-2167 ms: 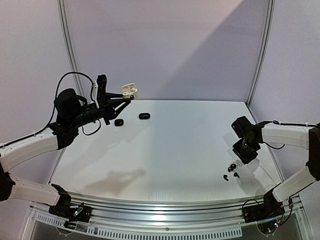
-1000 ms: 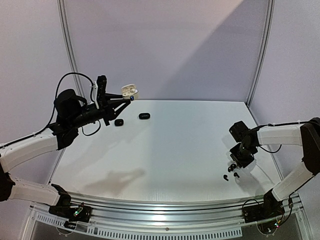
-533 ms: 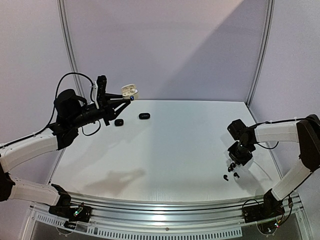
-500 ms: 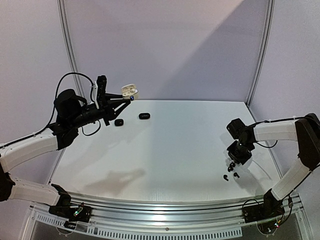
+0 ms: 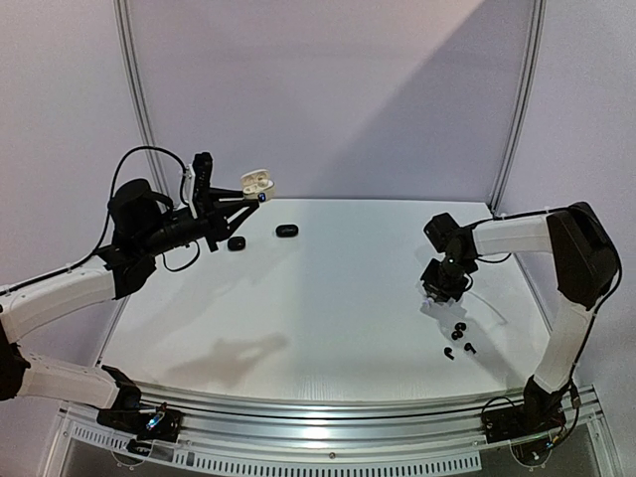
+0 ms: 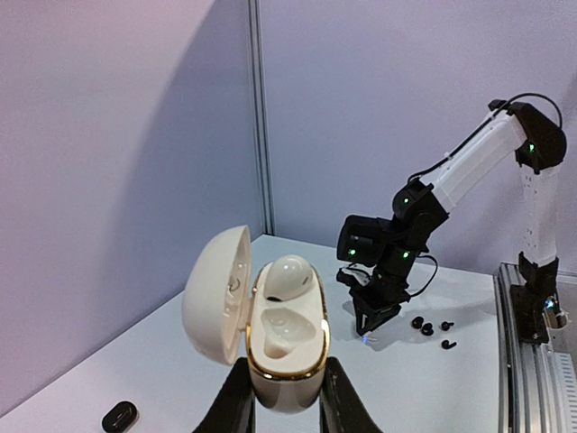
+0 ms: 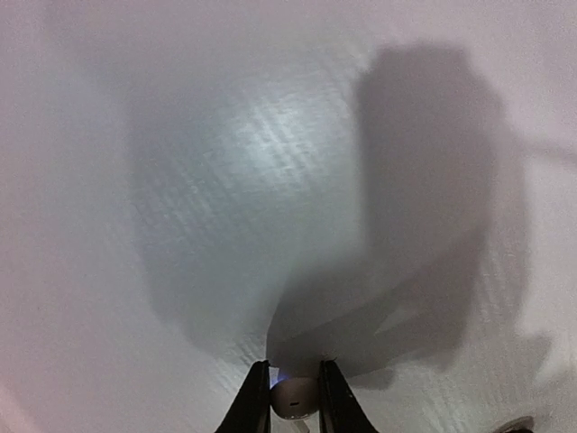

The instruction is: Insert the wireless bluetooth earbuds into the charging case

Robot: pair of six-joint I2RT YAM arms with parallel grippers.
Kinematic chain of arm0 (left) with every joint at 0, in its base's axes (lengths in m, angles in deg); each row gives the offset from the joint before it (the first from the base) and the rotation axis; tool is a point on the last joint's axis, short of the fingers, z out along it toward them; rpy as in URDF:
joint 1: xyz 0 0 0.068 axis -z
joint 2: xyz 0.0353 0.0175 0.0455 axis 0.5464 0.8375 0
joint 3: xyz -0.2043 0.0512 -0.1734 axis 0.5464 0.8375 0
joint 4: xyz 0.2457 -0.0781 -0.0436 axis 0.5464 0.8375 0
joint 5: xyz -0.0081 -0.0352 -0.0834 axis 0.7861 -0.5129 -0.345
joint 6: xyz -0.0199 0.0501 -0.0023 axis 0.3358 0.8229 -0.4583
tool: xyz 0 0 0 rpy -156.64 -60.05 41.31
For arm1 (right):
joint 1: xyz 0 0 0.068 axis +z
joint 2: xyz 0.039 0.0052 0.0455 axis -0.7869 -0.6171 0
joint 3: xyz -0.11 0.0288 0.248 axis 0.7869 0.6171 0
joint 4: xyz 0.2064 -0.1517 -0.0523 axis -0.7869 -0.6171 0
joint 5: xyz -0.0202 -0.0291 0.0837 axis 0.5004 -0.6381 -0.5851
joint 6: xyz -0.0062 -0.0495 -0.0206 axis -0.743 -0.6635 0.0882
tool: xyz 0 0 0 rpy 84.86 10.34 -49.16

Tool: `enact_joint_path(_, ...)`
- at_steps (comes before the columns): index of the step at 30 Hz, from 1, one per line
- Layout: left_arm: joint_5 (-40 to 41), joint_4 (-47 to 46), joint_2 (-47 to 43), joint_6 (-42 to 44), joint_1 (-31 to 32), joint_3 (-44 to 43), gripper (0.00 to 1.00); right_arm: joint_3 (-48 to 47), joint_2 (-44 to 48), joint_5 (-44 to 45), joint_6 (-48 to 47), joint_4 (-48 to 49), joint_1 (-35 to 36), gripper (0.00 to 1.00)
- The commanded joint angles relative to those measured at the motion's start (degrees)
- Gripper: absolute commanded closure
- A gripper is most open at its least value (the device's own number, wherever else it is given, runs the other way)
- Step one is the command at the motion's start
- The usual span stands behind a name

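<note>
Right now, nearest you on the right side of the counter point(image 5: 328, 288), a few black earbuds point(image 5: 457, 332) lie loose in a small cluster, close together, two of them touching one another as far as the top view shows. Just beyond them your right fingers point(image 5: 434, 291) point down above the counter, apart from that cluster, and they are clenched on a pale earbud point(image 7: 295, 399). The wrist view shows it pinched between the two tips, with a small blue light beside it. Farther off, over the far left of the counter, your left fingers point(image 5: 251, 197) are raised well clear of the surface and are grasping the white case point(image 6: 287, 383) by its lower body. The case stands upright with its lid swung open to the left. Inside it, a seated earbud point(image 6: 290, 275) fills the upper pocket and the lower pocket is bare. On the counter below that raised hand, near the back wall, two black cases point(image 5: 286, 231) lie shut, a little apart from each other.
</note>
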Motion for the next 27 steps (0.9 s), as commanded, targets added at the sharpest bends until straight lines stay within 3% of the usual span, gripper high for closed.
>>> enact_joint_path(1,-0.02,-0.49,-0.58,0.74,-0.75,0.59,1.00,-4.03,-5.51,-4.24,-9.36,-4.20,3.60,0.86)
enact_joint_path(5,0.03,-0.50,-0.46,0.86,-0.85,0.59,1.00,-8.60,-8.54,-0.57,-16.70,-9.30,6.96,0.87)
enact_joint_path(9,0.07,-0.60,-0.41,0.88,-0.82,0.68,1.00,-9.39,-8.95,0.78,-19.65,-8.47,9.14,0.87)
enact_joint_path(19,2.57,-0.98,-0.25,1.03,-0.79,0.68,1.00,-11.38,2.43,9.53,-23.12,1.27,12.82,0.88)
enact_joint_path(27,7.89,-4.18,0.85,1.12,-0.39,0.42,1.00,-25.73,9.55,13.51,-29.93,7.58,17.29,0.89)
